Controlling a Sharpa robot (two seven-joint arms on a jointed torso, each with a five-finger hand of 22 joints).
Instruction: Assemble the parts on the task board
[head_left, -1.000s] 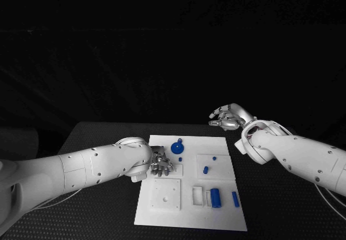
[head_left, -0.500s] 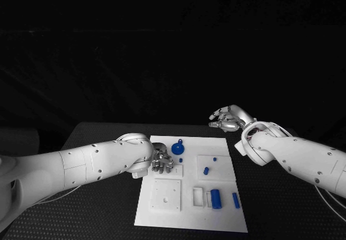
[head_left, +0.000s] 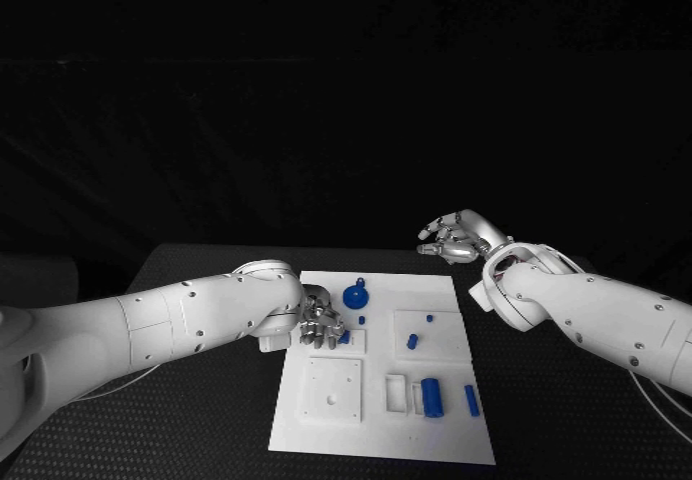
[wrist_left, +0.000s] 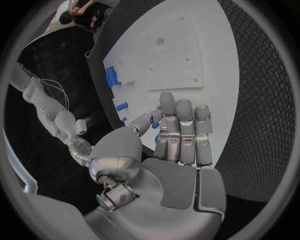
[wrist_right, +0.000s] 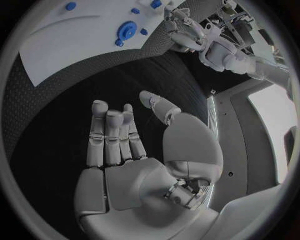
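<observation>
The left hand (head_left: 320, 328) hovers at the task board's (head_left: 378, 430) nine o'clock edge, fingers straight and together, apparently empty. The right hand (head_left: 459, 236) hangs beyond its one o'clock corner, fingers loosely spread.

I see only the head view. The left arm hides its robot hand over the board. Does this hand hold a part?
Observer: In the left wrist view, the left robot hand has straight fingers. A blue part shows by its thumb; whether it is held, I cannot tell.
Operator: And the right robot hand's palm?
Observer: In the right wrist view, the right robot hand is empty, above the table, off the board.
</observation>
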